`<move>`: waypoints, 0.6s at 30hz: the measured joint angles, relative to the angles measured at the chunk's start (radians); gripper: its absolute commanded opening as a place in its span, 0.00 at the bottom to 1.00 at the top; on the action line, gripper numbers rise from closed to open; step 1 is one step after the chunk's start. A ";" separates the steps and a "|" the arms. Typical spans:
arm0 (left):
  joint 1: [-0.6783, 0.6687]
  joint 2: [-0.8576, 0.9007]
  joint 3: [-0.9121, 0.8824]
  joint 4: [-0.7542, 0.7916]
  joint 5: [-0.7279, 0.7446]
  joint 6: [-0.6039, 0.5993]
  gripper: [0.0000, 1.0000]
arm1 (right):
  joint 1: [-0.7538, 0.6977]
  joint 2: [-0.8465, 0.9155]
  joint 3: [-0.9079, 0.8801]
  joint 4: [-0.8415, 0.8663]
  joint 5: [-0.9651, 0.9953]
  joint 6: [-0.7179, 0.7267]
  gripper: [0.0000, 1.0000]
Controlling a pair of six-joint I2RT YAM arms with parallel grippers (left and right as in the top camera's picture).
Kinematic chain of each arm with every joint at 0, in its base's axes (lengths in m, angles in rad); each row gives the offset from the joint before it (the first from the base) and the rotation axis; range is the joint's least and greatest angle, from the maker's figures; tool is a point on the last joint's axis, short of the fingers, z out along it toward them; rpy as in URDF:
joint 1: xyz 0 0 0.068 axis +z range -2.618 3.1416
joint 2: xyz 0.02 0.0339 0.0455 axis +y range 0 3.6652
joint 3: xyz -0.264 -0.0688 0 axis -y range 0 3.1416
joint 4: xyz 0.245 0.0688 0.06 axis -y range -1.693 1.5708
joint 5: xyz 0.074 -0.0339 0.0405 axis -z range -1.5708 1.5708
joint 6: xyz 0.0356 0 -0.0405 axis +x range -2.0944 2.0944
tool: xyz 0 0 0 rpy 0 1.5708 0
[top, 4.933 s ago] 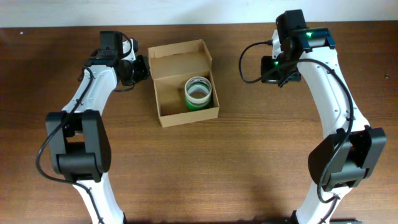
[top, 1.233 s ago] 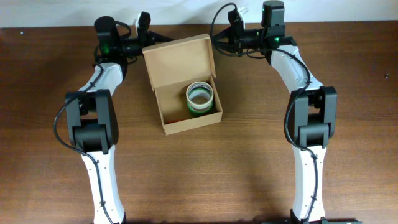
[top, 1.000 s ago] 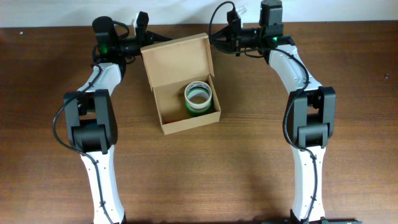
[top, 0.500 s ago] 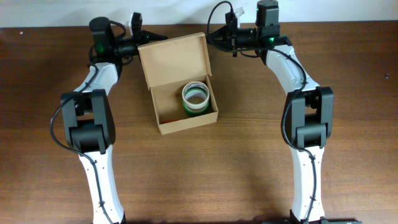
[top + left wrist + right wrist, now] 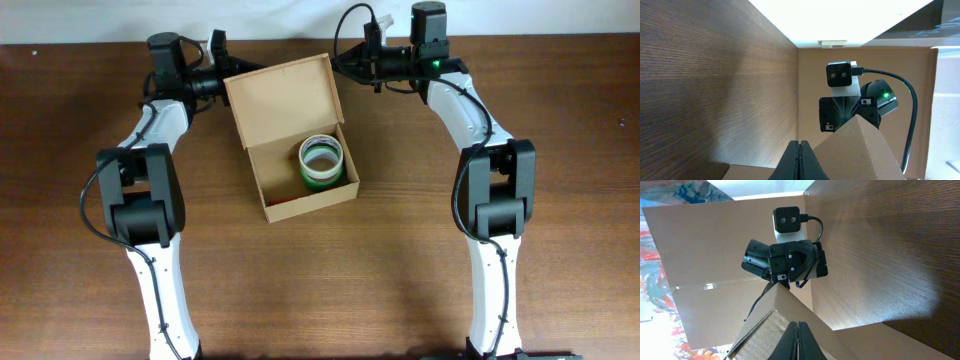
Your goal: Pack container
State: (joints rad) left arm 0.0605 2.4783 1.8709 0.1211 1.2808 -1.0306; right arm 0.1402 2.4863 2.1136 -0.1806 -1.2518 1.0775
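The container (image 5: 312, 199), a tan cardboard box, stands open at mid-table. Its hinged lid (image 5: 283, 97) stands up at the back, tilted away from the box. A green-and-white tape roll (image 5: 321, 176) lies inside on the right. My left gripper (image 5: 223, 72) is shut and empty, with its tips at the lid's upper left corner. My right gripper (image 5: 343, 62) is shut and empty at the lid's upper right corner. In the left wrist view the shut fingers (image 5: 800, 152) meet the cardboard lid (image 5: 860, 150). In the right wrist view the shut fingers (image 5: 798, 332) meet the lid (image 5: 855, 342).
The brown wooden table (image 5: 400, 260) ends at a white wall just behind both grippers. Both arms reach along the back edge, facing each other across the lid. Each wrist view shows the other arm's gripper and camera, the right one (image 5: 842, 95) and the left one (image 5: 785, 262).
Both arms swung to the table's back, and their shut fingers came against the lid's top corners. The lid has risen and tipped forward. The box slid slightly to the right.
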 measured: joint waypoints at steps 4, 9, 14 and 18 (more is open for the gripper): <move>0.000 0.000 0.030 -0.074 -0.016 0.039 0.01 | 0.000 0.000 0.000 0.000 0.005 0.000 0.04; 0.001 0.000 0.075 -0.288 -0.060 0.126 0.02 | 0.000 0.000 0.000 0.000 0.011 0.000 0.04; 0.001 0.000 0.124 -0.465 -0.101 0.239 0.01 | 0.000 0.000 0.000 -0.002 0.018 0.000 0.04; -0.002 0.000 0.187 -0.584 -0.127 0.320 0.02 | 0.000 0.000 0.000 -0.001 0.022 0.000 0.04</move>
State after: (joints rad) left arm 0.0582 2.4783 2.0583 -0.4625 1.1538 -0.7101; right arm 0.1402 2.4863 2.1136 -0.1818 -1.2297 1.0775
